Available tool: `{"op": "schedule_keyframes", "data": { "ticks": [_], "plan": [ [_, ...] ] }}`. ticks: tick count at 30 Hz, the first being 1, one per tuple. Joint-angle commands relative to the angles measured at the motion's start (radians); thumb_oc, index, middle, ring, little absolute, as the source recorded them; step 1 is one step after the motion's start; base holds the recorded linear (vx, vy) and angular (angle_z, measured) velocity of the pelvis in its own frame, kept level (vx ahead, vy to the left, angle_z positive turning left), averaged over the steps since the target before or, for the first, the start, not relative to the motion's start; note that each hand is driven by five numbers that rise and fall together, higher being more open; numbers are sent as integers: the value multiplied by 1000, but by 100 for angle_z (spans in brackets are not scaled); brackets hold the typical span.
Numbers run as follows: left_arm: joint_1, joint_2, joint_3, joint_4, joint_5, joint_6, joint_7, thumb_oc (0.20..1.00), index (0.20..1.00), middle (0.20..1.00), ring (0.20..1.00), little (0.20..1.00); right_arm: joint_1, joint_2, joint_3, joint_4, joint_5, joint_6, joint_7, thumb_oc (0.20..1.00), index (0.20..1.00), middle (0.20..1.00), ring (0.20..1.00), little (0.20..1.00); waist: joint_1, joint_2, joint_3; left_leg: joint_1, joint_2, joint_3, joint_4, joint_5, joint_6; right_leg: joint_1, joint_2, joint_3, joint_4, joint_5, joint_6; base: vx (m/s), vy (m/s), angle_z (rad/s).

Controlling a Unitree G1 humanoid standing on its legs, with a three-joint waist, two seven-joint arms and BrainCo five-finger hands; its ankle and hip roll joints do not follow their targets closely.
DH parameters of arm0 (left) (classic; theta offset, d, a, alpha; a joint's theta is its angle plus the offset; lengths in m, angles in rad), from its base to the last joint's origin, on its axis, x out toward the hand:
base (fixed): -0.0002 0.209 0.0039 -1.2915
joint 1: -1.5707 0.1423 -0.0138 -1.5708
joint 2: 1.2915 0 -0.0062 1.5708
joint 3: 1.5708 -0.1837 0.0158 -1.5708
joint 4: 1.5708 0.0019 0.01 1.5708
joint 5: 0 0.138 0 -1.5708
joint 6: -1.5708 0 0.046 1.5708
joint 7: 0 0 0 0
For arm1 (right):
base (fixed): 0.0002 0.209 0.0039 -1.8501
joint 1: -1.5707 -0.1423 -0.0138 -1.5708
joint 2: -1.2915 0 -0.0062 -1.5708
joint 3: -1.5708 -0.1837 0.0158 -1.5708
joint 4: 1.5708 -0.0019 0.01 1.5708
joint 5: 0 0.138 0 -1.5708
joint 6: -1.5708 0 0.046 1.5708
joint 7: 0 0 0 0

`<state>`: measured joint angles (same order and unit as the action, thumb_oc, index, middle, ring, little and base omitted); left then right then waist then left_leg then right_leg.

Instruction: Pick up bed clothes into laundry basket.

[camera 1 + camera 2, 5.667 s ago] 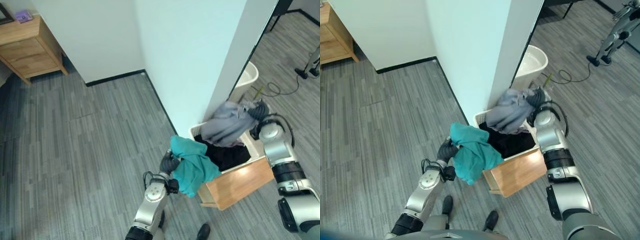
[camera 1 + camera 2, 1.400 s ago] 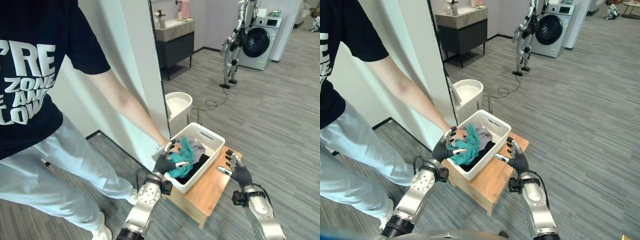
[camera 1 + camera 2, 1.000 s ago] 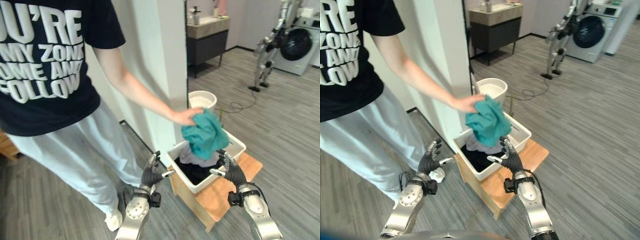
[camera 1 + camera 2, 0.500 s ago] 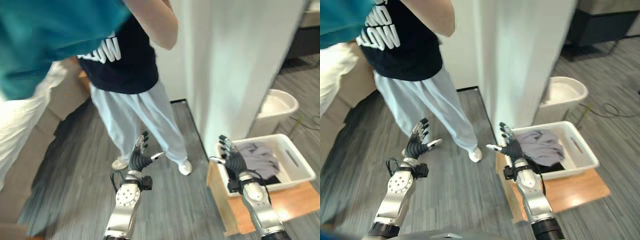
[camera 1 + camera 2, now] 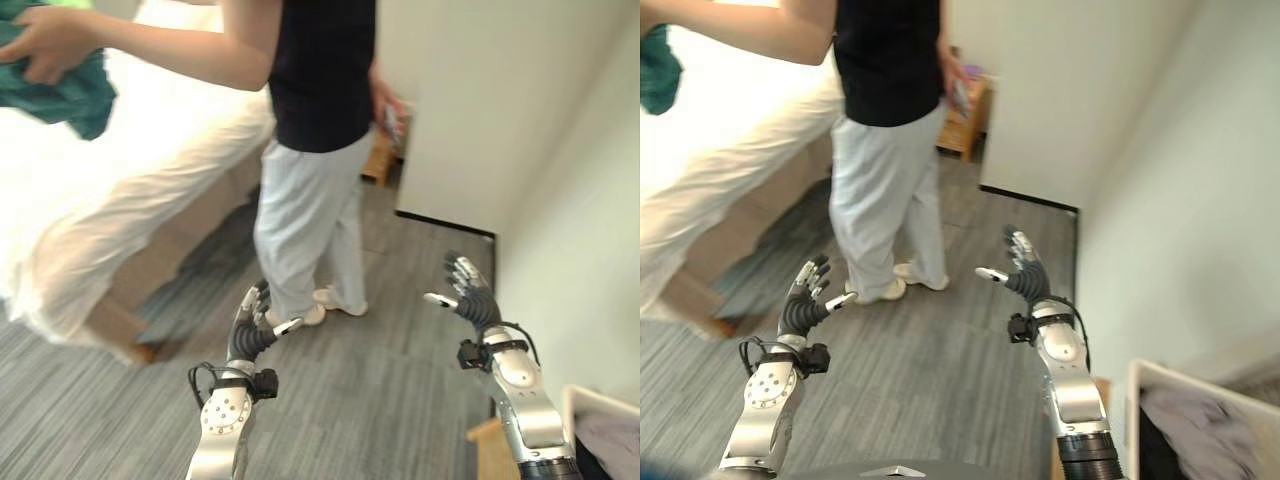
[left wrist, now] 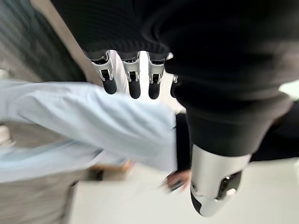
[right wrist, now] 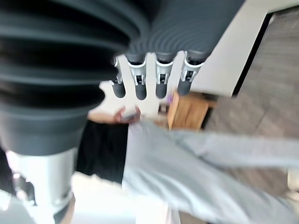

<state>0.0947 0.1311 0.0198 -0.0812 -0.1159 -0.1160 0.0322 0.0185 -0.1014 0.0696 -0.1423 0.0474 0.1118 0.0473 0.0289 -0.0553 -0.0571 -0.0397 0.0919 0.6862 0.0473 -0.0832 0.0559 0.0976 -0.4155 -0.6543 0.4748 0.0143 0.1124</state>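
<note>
Left eye view: left hand point(image 5: 250, 335) and right hand point(image 5: 470, 297) raised with fingers spread, empty; a person point(image 5: 310, 120) at 12 o'clock holds the teal garment point(image 5: 60, 90) at 10 o'clock over the bed point(image 5: 130, 190).

Right eye view: laundry basket point(image 5: 1135, 400) at 4 o'clock holds grey clothes point(image 5: 1195, 430).

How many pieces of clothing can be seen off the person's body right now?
3: a teal garment in the person's raised hand over the bed, and a grey and a black garment in the white basket. More may be hidden.
</note>
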Motion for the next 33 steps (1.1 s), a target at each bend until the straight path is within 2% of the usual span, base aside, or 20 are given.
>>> {"op": "schedule_keyframes", "data": {
  "ticks": [1, 3, 4, 6, 7, 10, 11, 12, 13, 15, 16, 17, 18, 20, 22, 23, 25, 28, 30, 33],
  "plan": [
    [-84, 46, -9, -61, -45, -52, -22, 1000, 1000, 1000, 1000, 1000, -44, 71, 29, -26, 25, -45, -39, 1000, 1000, 1000, 1000, 1000, -46, -30, -79, -27, 79, -136, -135, 119, -79, -143, 279, 490, -338, -78, 37, 373, 290, 178],
    [-88, 29, -4, -56, -56, -56, -32, 1000, 1000, 1000, 1000, 1000, -53, 73, 48, -19, 16, -50, -44, 1000, 1000, 1000, 1000, 1000, -40, -28, -81, -40, 64, -160, -135, 114, -72, -159, 287, 519, -371, -87, 30, 229, 113, 128],
    [-98, 22, 6, -54, -65, -60, -39, 1000, 1000, 1000, 1000, 1000, -69, 82, 71, -6, 2, -53, -43, 1000, 1000, 1000, 1000, 1000, -35, -30, -78, -44, 60, -176, -135, 106, -69, -177, 266, 510, -409, -66, 31, 287, 11, 151],
    [-108, 15, -4, -44, -83, -66, -68, 1000, 1000, 1000, 1000, 1000, -86, 87, 119, 30, -13, -62, -26, 1000, 1000, 1000, 1000, 1000, -52, -47, -64, -31, 12, -256, -135, 77, -64, -279, 307, 576, -546, 23, 7, 393, 44, 105],
    [-108, 16, -3, -43, -84, -67, -69, 1000, 1000, 1000, 1000, 1000, -87, 87, 119, 32, -14, -63, -26, 1000, 1000, 1000, 1000, 1000, -53, -45, -69, -34, 13, -258, -135, 72, -64, -277, 307, 575, -557, 28, 9, 298, 21, 39],
    [-124, 12, -35, -21, -94, -50, -99, 1000, 1000, 1000, 1000, 1000, -68, 82, 129, 64, -10, -67, -39, 1000, 1000, 1000, 1000, 1000, -72, -37, -48, 16, -32, -376, -135, 9, -79, -470, 388, 723, -562, 126, -20, 515, -52, 104],
    [-114, 5, -39, -25, -95, -45, -113, 1000, 1000, 1000, 1000, 1000, -52, 61, 128, 47, -12, -77, -55, 1000, 1000, 1000, 1000, 1000, -81, -22, -61, 52, -76, -471, -135, -34, -66, -469, 412, 811, -562, 150, -46, 600, -65, 145],
    [-111, 3, -40, -26, -95, -44, -113, 1000, 1000, 1000, 1000, 1000, -47, 58, 130, 43, -12, -76, -56, 1000, 1000, 1000, 1000, 1000, -87, -19, -56, 59, -76, -479, -135, -34, -64, -459, 409, 804, -562, 147, -47, 917, -121, 189],
    [-58, -21, -33, -25, -85, -51, -110, 1000, 1000, 1000, 1000, 1000, -35, 52, 152, 60, -17, -81, -52, 1000, 1000, 1000, 1000, 1000, -95, -2, -66, 161, -114, -520, -134, -81, -41, -378, 394, 789, -562, 172, -76, 707, -170, 227],
    [-27, -55, -15, -31, -88, -54, -101, 1000, 1000, 1000, 1000, 1000, -50, 43, 165, 117, -46, -84, -53, 1000, 1000, 1000, 1000, 1000, -99, -6, -40, 81, -136, -533, 179, -115, -82, -289, 318, 715, -562, 174, -81, 626, -219, 146],
    [-27, -70, -6, -24, -93, -55, -93, 1000, 1000, 1000, 1000, 1000, -75, 38, 173, 151, -62, -84, -52, 1000, 1000, 1000, 1000, 1000, -97, -5, -31, 22, -128, -516, 315, -97, -124, -254, 300, 682, -562, 160, -73, 206, -124, 74],
    [-30, -70, -4, -23, -93, -56, -94, 1000, 1000, 1000, 1000, 1000, -79, 39, 173, 154, -63, -85, -52, 1000, 1000, 1000, 1000, 1000, -102, -8, -31, 10, -131, -520, 327, -95, -123, -260, 296, 680, -562, 164, -73, 222, -164, 104],
    [-53, -77, 10, -20, -96, -69, -77, 1000, 1000, 1000, 1000, 1000, -149, 31, 185, 199, -97, -79, -48, 1000, 1000, 1000, 1000, 1000, -104, -17, -27, -128, -61, -399, 567, -38, -219, -220, 260, 592, -562, 128, -60, 182, -154, 75],
    [-53, -74, 25, -17, -98, -82, -73, 1000, 1000, 1000, 1000, 1000, -190, 27, 197, 209, -97, -74, -35, 1000, 1000, 1000, 1000, 1000, -106, -20, -32, -198, 57, -283, 629, -21, -251, -192, 247, 531, -562, 96, -55, 317, -145, 77],
    [-37, -74, 35, -16, -100, -92, -78, 1000, 1000, 1000, 1000, 1000, -216, 12, 201, 218, -108, -69, -29, 1000, 1000, 1000, 1000, 1000, -100, -12, -37, -183, 143, -157, 501, -15, -221, -139, 247, 461, -562, 52, -46, 343, -50, 107],
    [-37, -74, 35, -16, -100, -92, -78, 1000, 1000, 1000, 1000, 1000, -216, 12, 201, 218, -108, -68, -28, 1000, 1000, 1000, 1000, 1000, -100, -16, -36, -178, 136, -153, 490, -6, -218, -140, 242, 463, -562, 55, -47, 451, 79, 31],
    [9, -68, 38, -17, -98, -113, -88, 1000, 1000, 1000, 1000, 1000, -208, 2, 211, 224, -119, -69, -21, 1000, 1000, 1000, 1000, 1000, -87, 7, -28, -157, 174, -32, 166, 92, -163, -60, 246, 416, -562, 3, -31, 497, 218, 38],
    [40, -71, 35, -13, -109, -119, -102, 1000, 1000, 1000, 1000, 1000, -183, -5, 204, 234, -123, -71, -29, 1000, 1000, 1000, 1000, 1000, -91, 20, -26, -93, 208, 76, -126, 181, -135, 18, 219, 345, -562, -54, -9, 394, 237, 22],
    [82, -74, 33, -24, -112, -121, -105, 1000, 1000, 1000, 1000, 1000, -173, -10, 213, 233, -144, -62, -25, 1000, 1000, 1000, 1000, 1000, -91, 28, -29, -77, 225, 91, -134, 195, -120, 84, 218, 301, -562, -77, 1, 438, 192, 60],
    [87, -64, 31, -18, -116, -129, -113, 1000, 1000, 1000, 1000, 1000, -166, -14, 228, 222, -167, -79, -37, 1000, 1000, 1000, 1000, 1000, -78, 28, -35, -47, 178, 49, -135, 235, -118, 126, 219, 289, -555, -43, 35, 387, 236, 53]
  ]
}}
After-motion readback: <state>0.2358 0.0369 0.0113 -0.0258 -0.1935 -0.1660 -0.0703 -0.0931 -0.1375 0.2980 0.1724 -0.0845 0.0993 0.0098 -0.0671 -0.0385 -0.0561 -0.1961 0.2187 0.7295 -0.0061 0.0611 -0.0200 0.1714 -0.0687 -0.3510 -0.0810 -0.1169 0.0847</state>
